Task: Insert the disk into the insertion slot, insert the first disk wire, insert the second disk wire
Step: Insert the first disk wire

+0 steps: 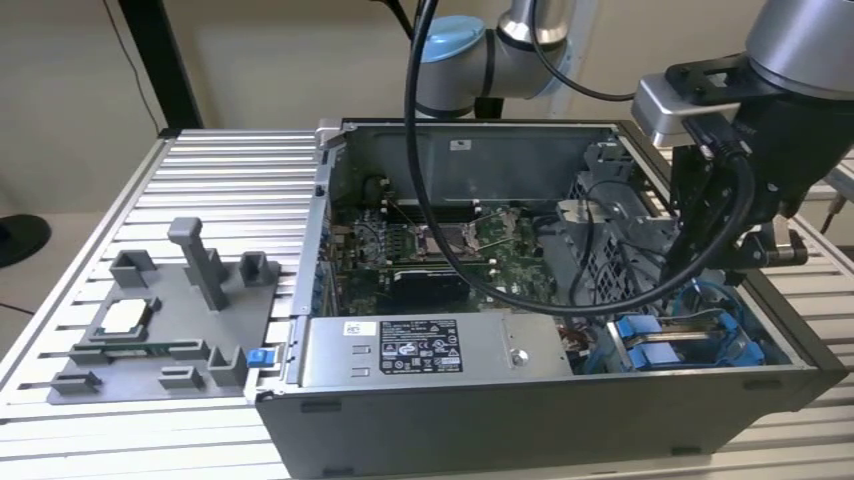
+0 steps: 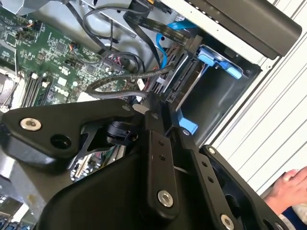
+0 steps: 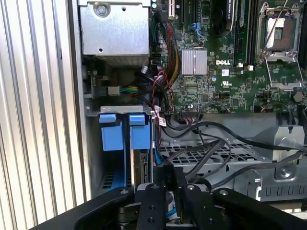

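Disk (image 3: pixel 141 165) sat on edge inside the insertion slot (image 3: pixel 120 110), at the lower right of the open computer case (image 1: pixel 534 420) in the exterior view. Its blue carrier tab (image 3: pixel 140 132) faced the case's open side, likely so the tab stayed reachable and the connector edge met the loose black wires (image 3: pixel 216 148). Gripper (image 3: pixel 173 184) hung close over that edge among the wires, which suited the wire step rather than seating; it was closed, but whether it had hold of a plug could not be told.
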Tool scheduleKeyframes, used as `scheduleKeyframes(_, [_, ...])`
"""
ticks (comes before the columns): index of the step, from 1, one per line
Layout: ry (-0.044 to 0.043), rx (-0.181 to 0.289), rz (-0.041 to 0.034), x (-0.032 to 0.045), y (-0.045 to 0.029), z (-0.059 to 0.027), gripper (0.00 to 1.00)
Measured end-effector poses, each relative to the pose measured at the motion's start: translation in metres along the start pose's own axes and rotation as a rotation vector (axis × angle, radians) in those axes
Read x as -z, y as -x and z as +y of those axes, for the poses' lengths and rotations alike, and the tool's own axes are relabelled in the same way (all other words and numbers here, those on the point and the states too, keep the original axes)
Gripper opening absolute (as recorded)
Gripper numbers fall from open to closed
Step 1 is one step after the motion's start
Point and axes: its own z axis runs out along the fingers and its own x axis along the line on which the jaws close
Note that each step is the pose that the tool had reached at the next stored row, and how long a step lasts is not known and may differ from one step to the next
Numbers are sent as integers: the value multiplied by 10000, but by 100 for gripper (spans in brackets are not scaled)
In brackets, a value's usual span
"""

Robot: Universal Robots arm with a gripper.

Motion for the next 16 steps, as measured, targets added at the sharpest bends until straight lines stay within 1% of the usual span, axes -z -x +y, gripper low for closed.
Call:
scheduleKeyframes(13, [0, 0, 0, 0, -2, 0, 0])
scheduleKeyframes(16, [2, -1, 0, -1, -3, -18, 0])
